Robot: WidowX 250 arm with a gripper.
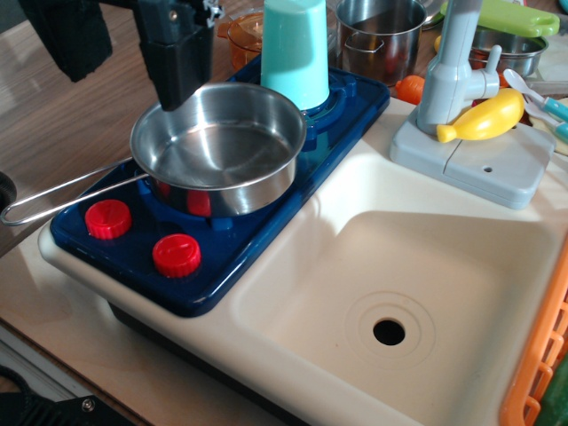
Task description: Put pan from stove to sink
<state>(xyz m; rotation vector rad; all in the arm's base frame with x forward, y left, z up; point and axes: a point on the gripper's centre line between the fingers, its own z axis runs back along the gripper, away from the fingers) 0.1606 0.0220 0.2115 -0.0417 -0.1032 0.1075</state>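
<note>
The shiny steel pan (217, 146) sits over the front burner of the dark blue stove (266, 222). Its long wire handle (62, 191) sticks out to the left, past the stove's edge. My black gripper (180, 96) comes down from the top left. Its fingers are apart, just above the pan's far left rim. Some red shows under the pan's base. The pan rests on the burner. The cream sink (444, 257), with its round drain hole (389, 332), lies to the right of the stove. The grey faucet (453, 67) stands behind it.
A turquoise cup (295, 49) stands upside down on the back burner, close behind the pan. Two red knobs (142, 235) are at the stove's front. A taller steel pot (380, 37) stands behind the stove. A yellow toy (484, 117) lies on the faucet base. An orange basket (537, 355) borders the sink's right side.
</note>
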